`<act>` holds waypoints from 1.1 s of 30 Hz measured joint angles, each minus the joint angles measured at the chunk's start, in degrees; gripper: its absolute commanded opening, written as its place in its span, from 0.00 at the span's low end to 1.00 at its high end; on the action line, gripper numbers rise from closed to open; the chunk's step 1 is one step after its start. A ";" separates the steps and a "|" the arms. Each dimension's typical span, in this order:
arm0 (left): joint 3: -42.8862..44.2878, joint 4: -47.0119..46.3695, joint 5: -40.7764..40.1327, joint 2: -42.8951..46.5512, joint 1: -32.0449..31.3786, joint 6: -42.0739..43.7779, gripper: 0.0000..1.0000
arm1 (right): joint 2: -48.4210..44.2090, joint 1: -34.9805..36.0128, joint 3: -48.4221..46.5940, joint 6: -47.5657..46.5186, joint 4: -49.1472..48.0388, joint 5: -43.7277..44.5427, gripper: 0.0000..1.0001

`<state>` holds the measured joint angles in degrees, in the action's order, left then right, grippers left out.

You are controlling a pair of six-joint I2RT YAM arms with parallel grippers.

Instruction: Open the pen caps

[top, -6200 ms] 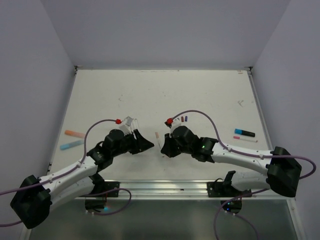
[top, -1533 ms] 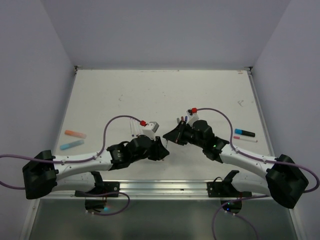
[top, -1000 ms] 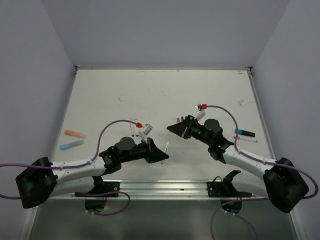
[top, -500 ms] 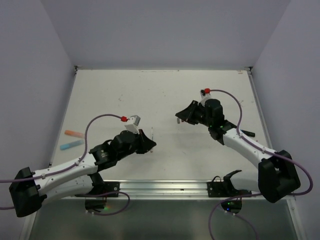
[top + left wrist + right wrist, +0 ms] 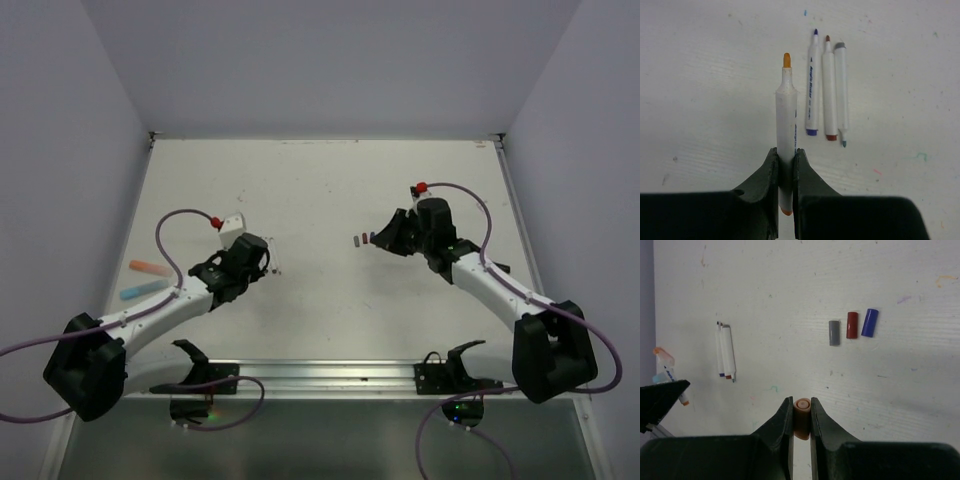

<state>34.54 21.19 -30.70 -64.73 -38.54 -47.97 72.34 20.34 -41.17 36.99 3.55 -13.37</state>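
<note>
The right jaws pinch an orange cap [image 5: 802, 420] at bottom middle, its length pointing up the frame. A grey cap [image 5: 834, 333], red cap [image 5: 852, 325] and purple cap [image 5: 869, 322] lie upper right on the desk [image 5: 790, 280], pointing much the same way. The left jaws squeeze a pen [image 5: 785, 115], tip up.

The left gripper [image 5: 262, 264] is positioned mid-left over the table [image 5: 320, 180]. The right gripper [image 5: 384, 240] is right of centre, near the small caps [image 5: 358, 241]. A salmon marker [image 5: 150, 268] and a blue marker [image 5: 143, 291] lie near the left edge.
</note>
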 measured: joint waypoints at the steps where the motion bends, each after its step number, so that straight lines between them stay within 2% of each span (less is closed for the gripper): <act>1: 0.00 -0.63 0.70 -0.79 1.86 1.18 0.00 | 0.24 -0.61 0.00 -0.17 0.00 -0.31 0.00; 5: 0.00 -5.90 4.22 -3.76 8.11 5.40 0.00 | 1.51 -3.34 0.00 -0.63 -0.17 -2.16 0.00; 8: 0.00 -9.42 6.97 -7.06 10.10 7.43 0.00 | 2.80 -5.09 0.00 -1.01 -0.37 -3.21 0.00; 13: 0.00 -13.55 11.06 -12.22 11.17 9.22 0.00 | 7.10 -6.99 -0.37 -2.05 -0.35 -4.39 0.00; 16: 0.00 -15.58 12.94 -13.99 11.65 9.99 0.03 | 9.29 -7.48 -0.94 -3.30 0.13 -4.26 0.00; 19: 0.00 -16.94 14.08 -14.56 12.11 10.34 0.08 | 9.68 -7.63 -1.46 -4.33 0.46 -4.13 0.00; 29: 0.00 -21.64 17.44 -17.46 14.05 11.08 0.10 | 13.51 -7.82 -4.22 -5.77 0.70 -4.15 0.00; 33: -0.04 -22.01 18.16 -17.84 14.45 11.10 0.14 | 15.10 -8.00 -4.83 -5.95 0.87 -4.15 0.00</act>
<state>34.50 -0.82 -12.53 -82.56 -24.10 -36.86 87.44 12.34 -46.00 31.05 4.43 -17.52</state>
